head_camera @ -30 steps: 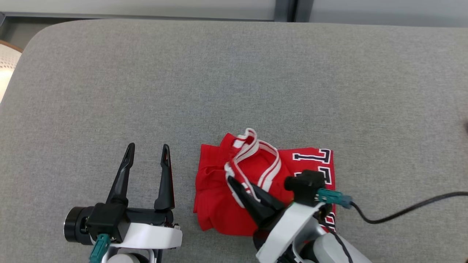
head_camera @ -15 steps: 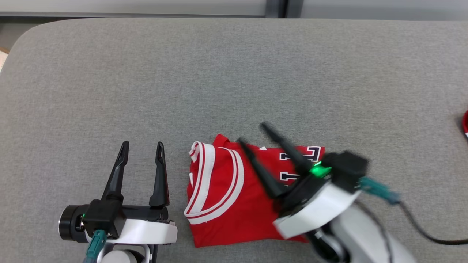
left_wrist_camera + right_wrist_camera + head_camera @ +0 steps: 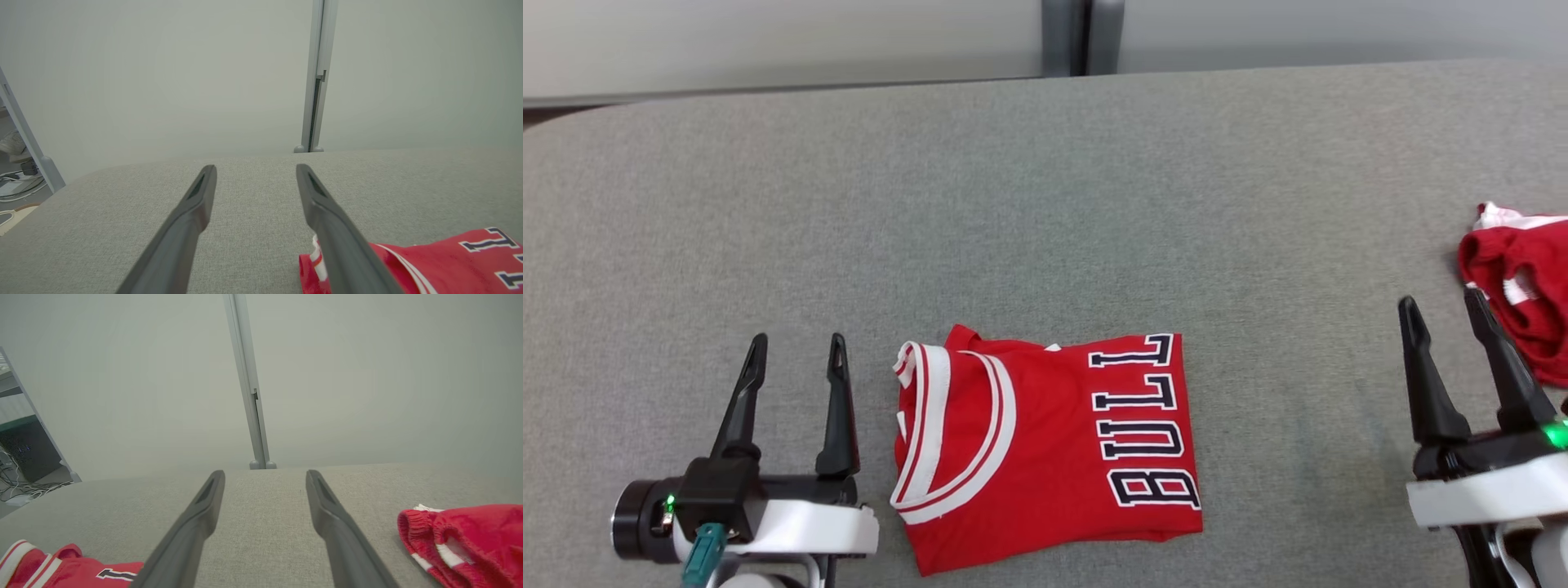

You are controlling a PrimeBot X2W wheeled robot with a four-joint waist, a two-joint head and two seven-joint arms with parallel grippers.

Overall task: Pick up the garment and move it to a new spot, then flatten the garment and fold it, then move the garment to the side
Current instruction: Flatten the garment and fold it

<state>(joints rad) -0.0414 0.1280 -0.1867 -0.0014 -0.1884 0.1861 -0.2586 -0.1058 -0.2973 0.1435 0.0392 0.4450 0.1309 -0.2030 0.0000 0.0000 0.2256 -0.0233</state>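
Grey padded table [image 3: 1045,204] holds the folded red jersey [image 3: 1045,441] beside the left gripper [image 3: 797,339]. That and the right gripper [image 3: 1439,298] spread wide, holding nothing. The jersey looks soft and light; pinch its folded edge.

You see a red garment [image 3: 1045,445] with white-and-red striped trim at its neck and dark letters edged in white. The table [image 3: 1045,204] is plain grey woven cloth. The other red cloth [image 3: 1523,282] has white trim. The left tool [image 3: 796,339] and right tool [image 3: 1441,299] have black fingers, white bodies and small green lights.
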